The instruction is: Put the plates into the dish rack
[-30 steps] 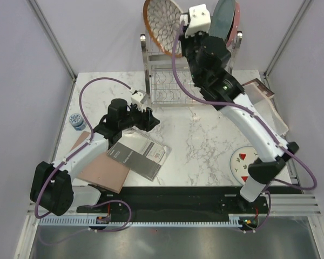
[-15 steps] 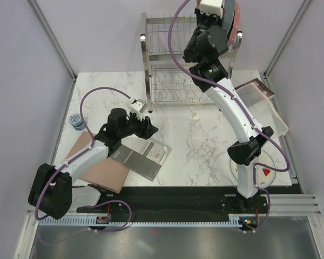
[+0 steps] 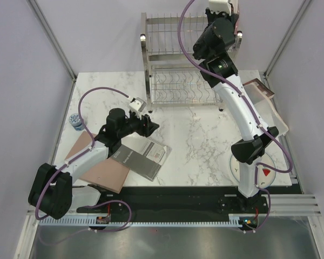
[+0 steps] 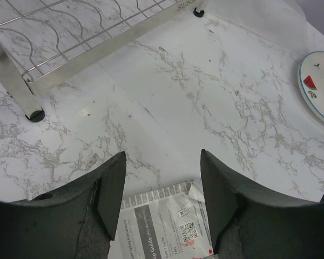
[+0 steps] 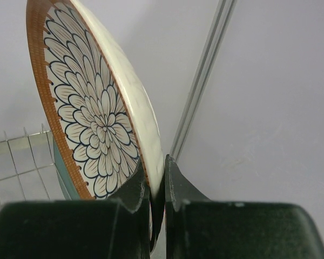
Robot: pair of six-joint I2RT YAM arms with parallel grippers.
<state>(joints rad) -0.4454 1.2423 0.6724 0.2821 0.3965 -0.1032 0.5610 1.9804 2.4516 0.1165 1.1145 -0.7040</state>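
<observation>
My right gripper point(image 5: 157, 178) is shut on the rim of the brown-rimmed plate with white petals point(image 5: 92, 118). It holds the plate on edge, high over the top tier of the dish rack point(image 3: 167, 54). In the top view the raised right arm point(image 3: 221, 40) hides that plate. Behind it in the right wrist view shows a sliver of a grey-green plate point(image 5: 60, 167). The white plate with red watermelon slices point(image 3: 267, 172) lies flat at the table's front right, also in the left wrist view point(image 4: 318, 86). My left gripper point(image 4: 163, 178) hovers open and empty over the booklet's corner.
A dark grey booklet point(image 3: 140, 156) and a flat brown board point(image 3: 105, 170) lie at the front left under the left arm. A small blue-and-white object point(image 3: 74, 120) sits at the left edge. A clear tray point(image 3: 270, 108) stands at the right, beside the rack.
The right arm has swung the petal plate to the right, from above the rack's left side to above its top right. The left arm has barely moved.
</observation>
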